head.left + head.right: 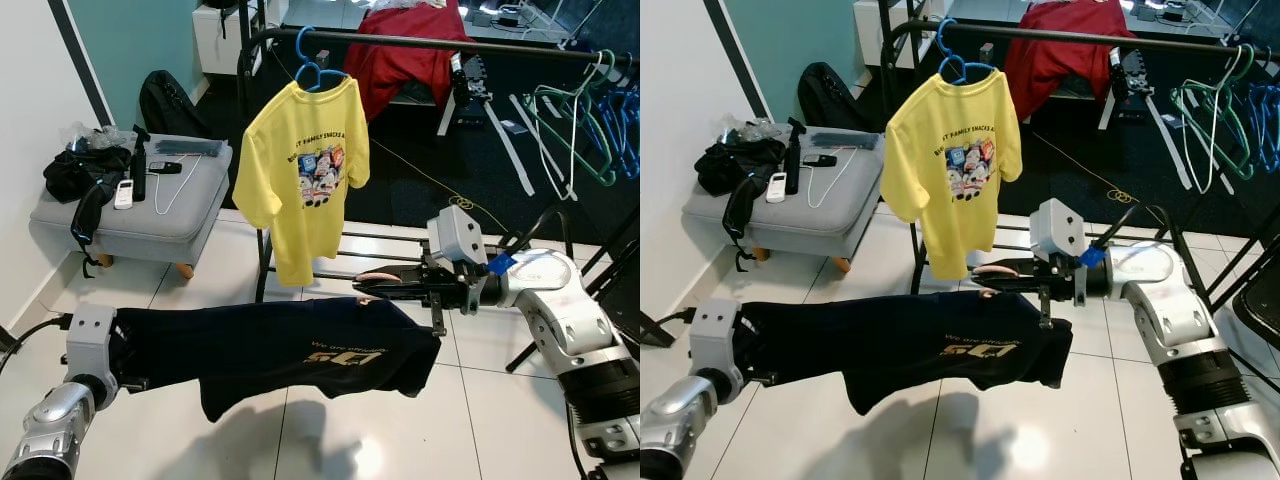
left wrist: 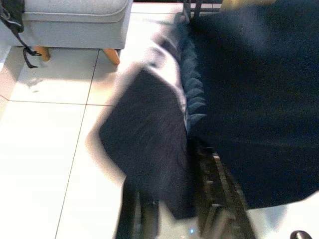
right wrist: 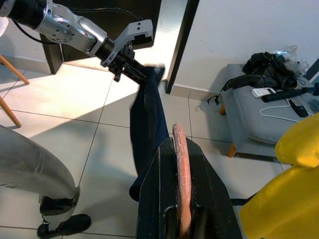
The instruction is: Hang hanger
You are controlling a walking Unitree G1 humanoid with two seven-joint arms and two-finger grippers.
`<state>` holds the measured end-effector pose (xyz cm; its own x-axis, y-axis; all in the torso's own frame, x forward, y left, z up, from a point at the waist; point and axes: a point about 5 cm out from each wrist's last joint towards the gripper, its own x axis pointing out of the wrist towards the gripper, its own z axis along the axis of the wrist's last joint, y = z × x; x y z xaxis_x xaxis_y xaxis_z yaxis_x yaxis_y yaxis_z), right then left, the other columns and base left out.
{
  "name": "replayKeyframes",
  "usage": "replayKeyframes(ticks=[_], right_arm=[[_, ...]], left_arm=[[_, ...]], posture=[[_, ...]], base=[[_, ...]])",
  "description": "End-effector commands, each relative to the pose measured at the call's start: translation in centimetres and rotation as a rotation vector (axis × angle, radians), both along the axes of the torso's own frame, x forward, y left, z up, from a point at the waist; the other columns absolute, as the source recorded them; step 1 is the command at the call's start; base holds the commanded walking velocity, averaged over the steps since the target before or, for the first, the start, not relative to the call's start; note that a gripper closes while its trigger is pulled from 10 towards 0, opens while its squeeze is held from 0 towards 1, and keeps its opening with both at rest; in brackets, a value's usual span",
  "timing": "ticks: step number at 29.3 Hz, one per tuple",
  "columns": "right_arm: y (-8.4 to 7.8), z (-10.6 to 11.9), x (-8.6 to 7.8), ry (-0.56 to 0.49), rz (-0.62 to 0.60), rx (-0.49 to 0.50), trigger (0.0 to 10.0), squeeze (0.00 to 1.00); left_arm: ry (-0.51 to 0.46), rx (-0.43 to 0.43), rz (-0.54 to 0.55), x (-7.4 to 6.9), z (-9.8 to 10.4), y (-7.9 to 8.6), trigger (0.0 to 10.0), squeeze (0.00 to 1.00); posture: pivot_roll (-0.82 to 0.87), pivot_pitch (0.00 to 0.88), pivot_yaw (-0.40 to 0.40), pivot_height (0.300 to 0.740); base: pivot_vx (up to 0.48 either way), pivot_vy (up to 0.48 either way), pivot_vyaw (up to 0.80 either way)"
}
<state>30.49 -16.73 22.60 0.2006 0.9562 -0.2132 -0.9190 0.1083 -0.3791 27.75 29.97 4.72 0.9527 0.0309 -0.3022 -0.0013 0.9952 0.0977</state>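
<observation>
the step in hand looks like carrying: a dark shirt (image 1: pixel 290 355) is stretched level between the two grippers, low over the tiled floor (image 1: pixel 330 440) and near the robot, not yet up at the rail (image 1: pixel 430 42).

the right gripper (image 1: pixel 390 285) has its fingers closed on a pinkish hanger (image 3: pixel 182 174); in the right wrist view the hanger's curved bar lies pinched between the two black fingers. how the shirt's right end is fastened there i cannot make out. the right arm reaches leftward from the elbow, forearm roughly level.

the left gripper (image 3: pixel 137 72) grips the shirt's left end, fingers closed on bunched cloth; that arm comes in low from the near left.

the rail runs across the far top of the scene, with a yellow shirt (image 1: pixel 300 175) hanging from a blue hanger (image 1: pixel 318 70) at its left part, and empty green and blue hangers (image 1: pixel 590 120) at its right end. between them is open rail. as i judge it, the next move calls for raising the hanger well up and forward, its hook turned over that stretch, while the left end is freed so the shirt can drop.
</observation>
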Motion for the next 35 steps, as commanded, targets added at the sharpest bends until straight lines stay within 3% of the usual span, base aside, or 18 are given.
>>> replayKeyframes(ticks=[1, 4, 5, 10, 13, 15, 16, 17, 18, 21, 22, 23, 24, 29, 30, 31, 35], right_arm=[[-0.3, 0.5, -0.1, -0.027, 0.000, -0.003, 0.0, 0.00], [-0.3, 0.5, -0.1, -0.027, 0.000, -0.003, 0.0, 0.00], [-0.3, 0.5, -0.1, -0.026, -0.001, -0.003, 0.0, 0.00], [-0.7, 0.0, 0.4, -0.016, -0.068, -0.055, 0.0, 0.00], [-2.4, -1.8, 2.2, 0.002, -0.305, -0.217, 0.0, 0.00], [-3.2, -3.0, 3.6, 0.098, -0.527, -0.082, 0.0, 0.00], [-3.2, -3.0, 3.6, 0.098, -0.527, -0.082, 0.0, 0.00], [-3.4, -3.7, 4.2, 0.164, -0.648, 0.016, 0.0, 0.00], [-3.4, -4.2, 4.5, 0.183, -0.714, 0.047, 0.0, 0.00], [-3.6, -4.6, 4.7, 0.204, -0.775, 0.073, 0.0, 0.00], [-4.4, -6.0, 5.5, 0.255, -0.982, 0.176, 0.0, 0.00], [-4.4, -6.0, 5.5, 0.255, -0.982, 0.176, 0.0, 0.00], [-4.7, -6.5, 5.8, 0.285, -1.062, 0.234, 0.0, 0.00], [-4.9, -6.8, 5.9, 0.304, -1.107, 0.270, 0.0, 0.00], [-4.8, -7.4, 6.3, 0.354, -1.201, 0.369, 0.0, 0.00], [-4.6, -7.5, 6.4, 0.363, -1.225, 0.382, 0.0, 0.00], [-4.4, -7.7, 6.5, 0.373, -1.255, 0.386, 0.0, 0.00]], left_arm=[[0.035, 0.021, 0.023, -0.4, -0.9, -0.1, 10.0, 1.00], [0.040, 0.032, 0.039, -0.5, -0.9, 0.0, 10.0, 1.00], [0.062, 0.060, 0.055, -0.6, -1.0, 0.3, 10.0, 0.00], [0.088, 0.118, 0.083, -0.9, -1.2, 0.9, 10.0, 0.00], [0.090, 0.204, 0.106, -0.9, -0.9, 1.4, 10.0, 0.00], [0.044, 0.213, 0.085, -0.1, -0.3, 0.6, 10.0, 0.00], [0.044, 0.213, 0.085, -0.1, -0.3, 0.6, 10.0, 0.00], [0.013, 0.202, 0.066, 0.5, 0.1, -0.1, 10.0, 0.00], [-0.008, 0.181, 0.034, 0.9, 0.4, -0.9, 10.0, 0.00], [-0.027, 0.160, -0.011, 1.2, 0.6, -1.9, 10.0, 0.00], [-0.078, 0.115, -0.125, 2.2, 1.2, -4.6, 10.0, 0.00], [-0.078, 0.115, -0.125, 2.2, 1.2, -4.6, 10.0, 0.00], [-0.099, 0.105, -0.163, 2.6, 1.5, -5.7, 10.0, 0.00], [-0.112, 0.101, -0.182, 2.8, 1.7, -6.3, 10.0, 0.00], [-0.174, 0.043, -0.236, 3.8, 3.1, -8.7, 10.0, 0.00], [-0.195, 0.019, -0.252, 4.1, 3.6, -9.5, 10.0, 0.00], [-0.205, -0.014, -0.280, 4.4, 4.0, -10.5, 10.0, 0.00]], posture=[[-0.07, 0.119, -0.015, 0.740], [-0.07, 0.123, -0.015, 0.740], [-0.07, 0.124, -0.015, 0.740], [-0.07, 0.129, -0.016, 0.740], [-0.08, 0.128, -0.019, 0.740], [-0.07, 0.128, -0.019, 0.740], [-0.07, 0.128, -0.019, 0.740], [-0.07, 0.128, -0.019, 0.740], [-0.07, 0.127, -0.016, 0.740], [-0.07, 0.127, -0.016, 0.740], [-0.07, 0.125, -0.014, 0.740], [-0.07, 0.125, -0.014, 0.740], [-0.07, 0.125, -0.015, 0.740], [-0.07, 0.125, -0.015, 0.740], [-0.07, 0.123, -0.017, 0.740], [-0.07, 0.123, -0.017, 0.740], [-0.07, 0.122, -0.011, 0.740]], base=[[0.000, 0.000, 0.00], [0.000, 0.000, 0.00], [0.000, 0.000, 0.00], [0.000, 0.000, 0.00], [0.000, 0.000, 0.00], [0.000, 0.000, 0.00], [0.000, 0.000, 0.00], [0.000, 0.000, 0.00], [0.000, 0.000, 0.00], [0.000, 0.000, 0.00], [0.000, 0.000, 0.00], [0.000, 0.000, 0.00], [0.000, 0.000, 0.00], [0.000, 0.000, 0.00], [0.000, 0.000, 0.00], [0.000, 0.000, 0.00], [0.000, 0.000, 0.00]])
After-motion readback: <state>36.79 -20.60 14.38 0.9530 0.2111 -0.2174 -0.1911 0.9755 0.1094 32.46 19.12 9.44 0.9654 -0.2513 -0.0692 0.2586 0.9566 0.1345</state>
